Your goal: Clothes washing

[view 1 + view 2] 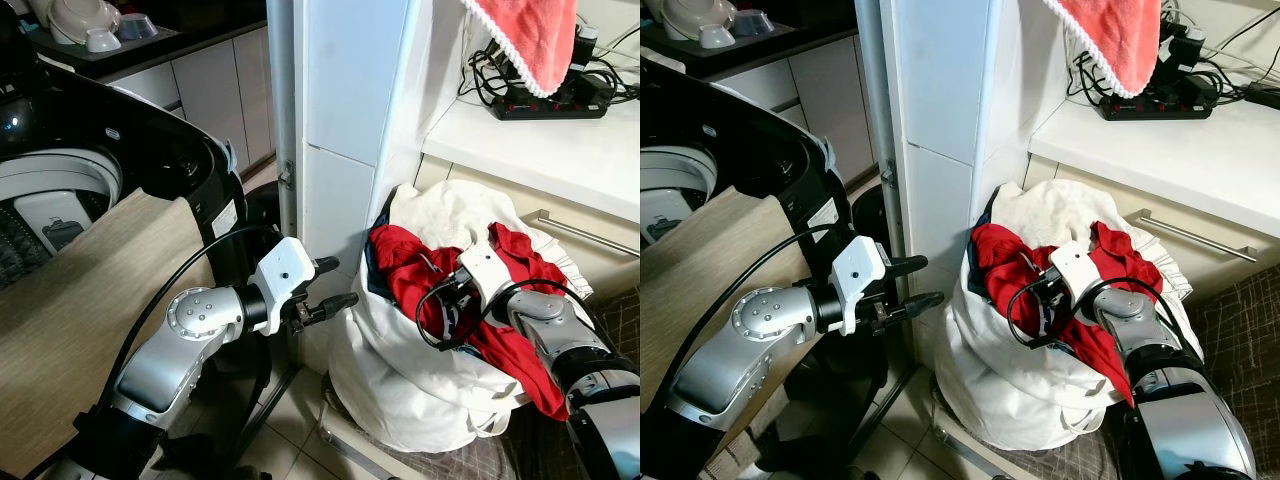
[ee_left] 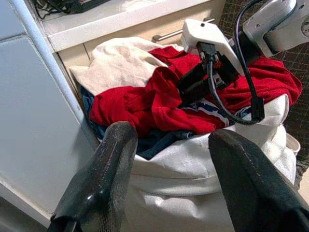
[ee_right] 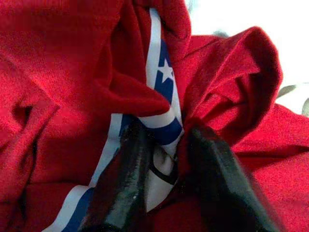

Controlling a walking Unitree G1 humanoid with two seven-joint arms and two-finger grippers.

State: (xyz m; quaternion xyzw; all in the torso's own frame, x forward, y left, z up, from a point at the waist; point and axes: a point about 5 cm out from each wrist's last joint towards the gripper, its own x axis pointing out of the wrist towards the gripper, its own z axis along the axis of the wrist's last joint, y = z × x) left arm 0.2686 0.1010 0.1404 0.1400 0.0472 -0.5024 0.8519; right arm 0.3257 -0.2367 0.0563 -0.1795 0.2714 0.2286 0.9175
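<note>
Red garment (image 1: 415,262): it lies on top of the heap in the white laundry bag (image 1: 400,380), which stands on the floor against the white pillar (image 1: 345,120), at about 3 o'clock in my head view.
Right gripper (image 3: 161,145): my fingers are nearly closed, pinching a fold of the red garment right at its blue-and-white star stripe (image 3: 161,104); cloth fills the narrow gap between them.
Left gripper (image 1: 335,283): my fingers stand well apart and hold nothing, hovering just beside the bag's 9 o'clock side, pointing at the heap.
Washing machine (image 1: 60,190): its tub sits open at about 10 o'clock, well apart from the bag, past the beige cloth (image 1: 90,290) draped between.
Risk, thin pinch: I judge I have only a small fold, so a quick lift could let the cloth slide out.
Risk, tangle: the red garment lies over a cream piece (image 1: 450,215) and dark blue cloth (image 2: 154,140); pulling may drag those along or tip the soft bag.
Risk, cable: my right wrist's black cable (image 1: 440,310) loops low over the heap and could snag a sleeve.
Risk, trailing: I judge a long garment may hang and catch on the bag's rim or my left arm on the way across.
</note>
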